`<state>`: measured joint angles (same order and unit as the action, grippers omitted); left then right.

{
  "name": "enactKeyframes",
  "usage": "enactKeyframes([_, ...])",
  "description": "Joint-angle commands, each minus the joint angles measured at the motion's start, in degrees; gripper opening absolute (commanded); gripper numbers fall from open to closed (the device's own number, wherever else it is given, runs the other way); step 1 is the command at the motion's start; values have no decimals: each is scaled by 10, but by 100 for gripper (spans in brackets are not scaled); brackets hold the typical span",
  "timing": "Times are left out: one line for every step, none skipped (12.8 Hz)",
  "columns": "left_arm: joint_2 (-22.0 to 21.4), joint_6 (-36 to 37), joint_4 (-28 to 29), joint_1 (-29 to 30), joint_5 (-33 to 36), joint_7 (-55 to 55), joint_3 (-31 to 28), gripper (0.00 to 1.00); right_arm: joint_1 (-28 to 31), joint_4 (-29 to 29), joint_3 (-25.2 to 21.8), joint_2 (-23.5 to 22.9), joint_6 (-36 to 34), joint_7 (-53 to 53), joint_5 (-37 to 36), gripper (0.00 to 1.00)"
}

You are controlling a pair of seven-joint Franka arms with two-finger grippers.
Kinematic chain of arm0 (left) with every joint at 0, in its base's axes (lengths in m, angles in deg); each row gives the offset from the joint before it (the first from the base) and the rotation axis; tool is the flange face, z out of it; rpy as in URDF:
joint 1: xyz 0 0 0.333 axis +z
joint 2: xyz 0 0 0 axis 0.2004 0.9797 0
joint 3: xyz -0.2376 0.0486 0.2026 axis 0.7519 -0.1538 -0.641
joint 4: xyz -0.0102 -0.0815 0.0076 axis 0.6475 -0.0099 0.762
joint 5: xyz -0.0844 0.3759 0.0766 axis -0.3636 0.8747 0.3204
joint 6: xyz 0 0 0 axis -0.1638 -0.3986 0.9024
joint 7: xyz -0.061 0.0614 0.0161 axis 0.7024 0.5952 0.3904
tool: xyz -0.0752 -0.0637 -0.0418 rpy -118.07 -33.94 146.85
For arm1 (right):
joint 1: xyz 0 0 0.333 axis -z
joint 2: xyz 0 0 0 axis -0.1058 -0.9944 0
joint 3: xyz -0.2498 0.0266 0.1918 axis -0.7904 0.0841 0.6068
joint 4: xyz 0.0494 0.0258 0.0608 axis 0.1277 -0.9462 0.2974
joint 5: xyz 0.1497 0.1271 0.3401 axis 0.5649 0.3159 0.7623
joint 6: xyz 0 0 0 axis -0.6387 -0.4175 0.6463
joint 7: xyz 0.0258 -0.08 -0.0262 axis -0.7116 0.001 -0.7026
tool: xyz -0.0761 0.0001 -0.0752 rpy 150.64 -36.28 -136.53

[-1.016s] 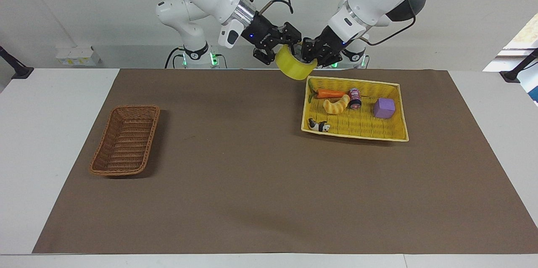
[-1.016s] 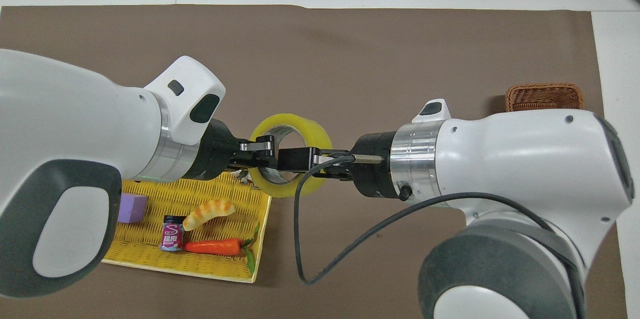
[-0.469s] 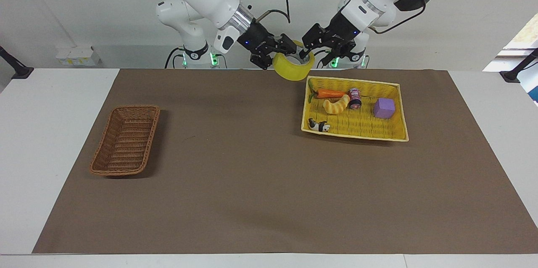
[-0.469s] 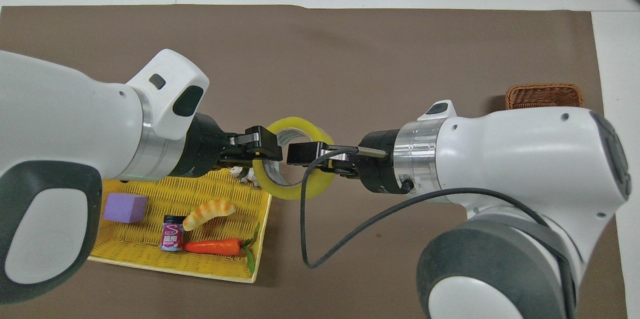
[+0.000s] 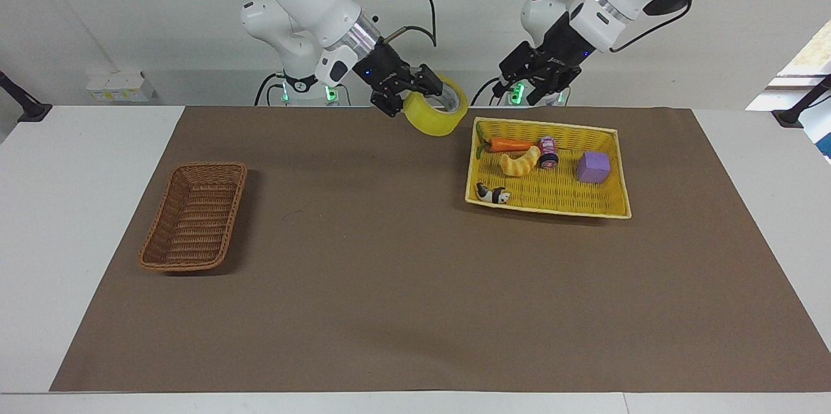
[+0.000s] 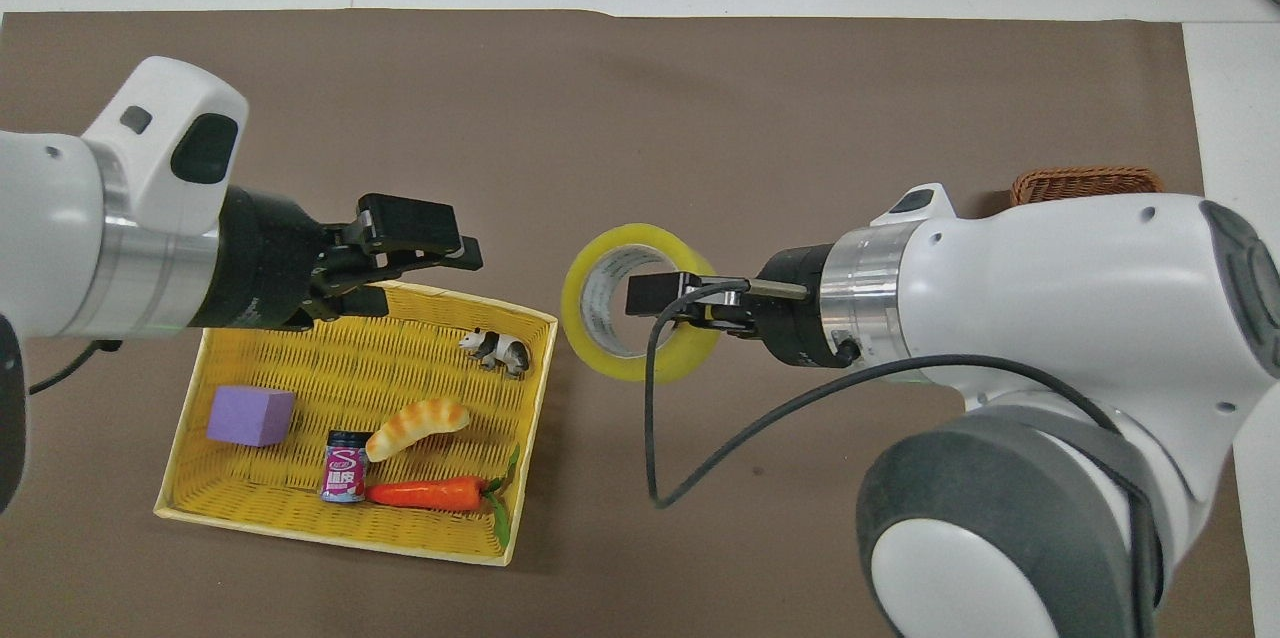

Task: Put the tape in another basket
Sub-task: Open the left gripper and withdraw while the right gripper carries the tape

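Observation:
The yellow tape (image 5: pixel 434 118) (image 6: pixel 598 333) hangs in the air over the brown mat, just beside the yellow basket's corner. My right gripper (image 5: pixel 425 91) (image 6: pixel 668 304) is shut on the roll's wall, with one finger inside the core. My left gripper (image 5: pixel 527 82) (image 6: pixel 455 244) stands open and holds nothing, raised over the yellow basket's edge and apart from the tape. The narrow brown wicker basket (image 5: pixel 195 266) (image 6: pixel 1085 184) sits on the mat toward the right arm's end of the table, with nothing in it; the right arm hides most of it in the overhead view.
The yellow basket (image 5: pixel 548 209) (image 6: pixel 330 538) lies toward the left arm's end and holds a carrot (image 5: pixel 513 144), a croissant toy (image 5: pixel 519 163), a small can (image 5: pixel 548 153), a purple block (image 5: pixel 593 167) and a panda figure (image 5: pixel 492 194).
The left gripper opened, let go of the tape and drew back toward its own end. The right gripper closed on the tape and carried it a little toward the right arm's end.

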<state>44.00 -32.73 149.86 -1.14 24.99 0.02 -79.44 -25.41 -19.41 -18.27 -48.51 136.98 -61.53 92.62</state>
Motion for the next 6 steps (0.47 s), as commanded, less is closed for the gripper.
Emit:
enactKeyframes([-8,44,5,43,51,-66,1,100,86,-10,3,8,-53,-70,-25,0])
enactKeyframes([-8,44,5,45,108,-77,0,100,123,-12,3,6,-63,-101,-25,0])
enactKeyframes([-8,44,4,50,155,-92,0,100,156,-17,3,3,-71,-126,-26,0])
enactKeyframes([-8,44,4,65,180,-112,-1,100,186,-22,3,3,-75,-144,-26,0])
enactKeyframes([-8,45,4,86,183,-145,-1,100,215,-26,3,1,-80,-153,-26,0])
enactKeyframes([-8,50,4,104,185,-180,-2,100,246,-27,3,-7,-86,-161,-26,0])
